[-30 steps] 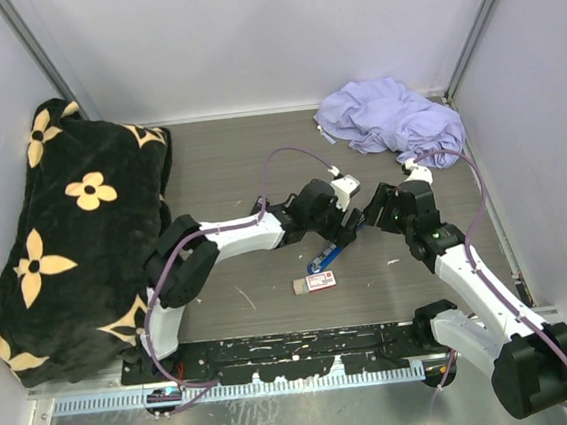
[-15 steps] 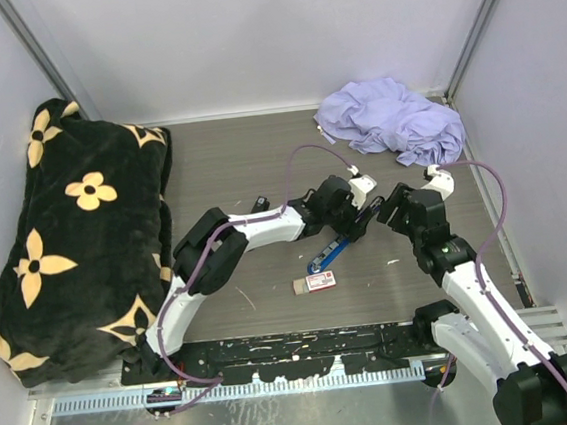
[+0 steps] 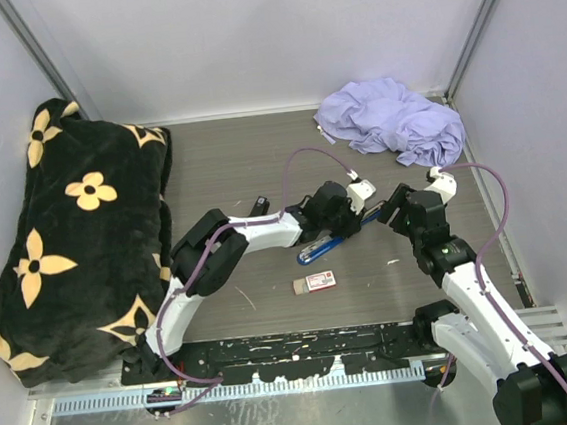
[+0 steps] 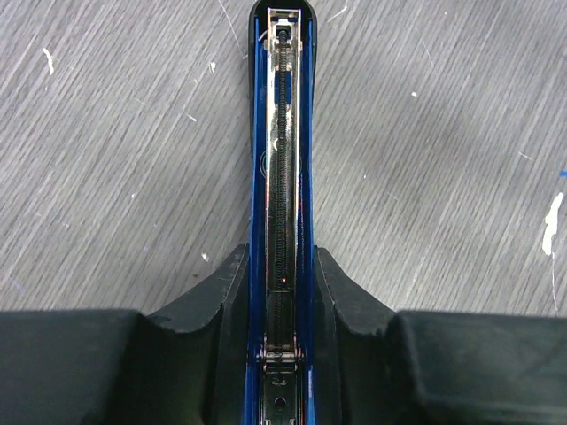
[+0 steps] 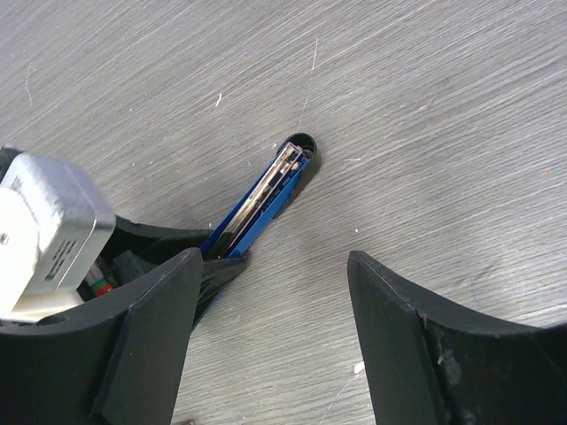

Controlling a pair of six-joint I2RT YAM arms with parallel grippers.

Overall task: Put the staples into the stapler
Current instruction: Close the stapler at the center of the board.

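Grey wood-grain tabletop (image 3: 229,167), walled on three sides. A black flowered blanket (image 3: 64,224) is heaped well off on the L arm's side, and a purple cloth (image 3: 390,122) is bunched beyond the R arm. We don't think either matters for the next move.

The left gripper (image 4: 281,266) is narrow. Its fingers (image 4: 341,292) press both blue flanks of the stapler (image 4: 282,159), by what looks like the hinge end, so it's held. The magazine channel faces up at the wrist cam w/ spring and rail bare. We see no strip in it. It runs straight out ahead of the fingertips.

The right gripper (image 5: 270,274) is spread wide, w/ only bare table between the fingers. The stapler's black-capped tip points toward that gap from the L arm's side and stops short of it.

The staples (image 3: 314,283) are a small white/red box lying flat, label up, touching neither gripper. From the L fingers the box is base-ward, just past the stapler's near end. From the R fingers it's base-ward and across toward the L arm, farther off. The straight path to it runs alongside the stapler's near flank, not over it.

Our read is that L is nearer but busy, so the free R arm has to fetch. The box's long axis lies approx crosswise to the arms, at an angle to the stapler's diagonal. The R fingers would need to turn to span its short side, then bring a strip in line w/ the channel.
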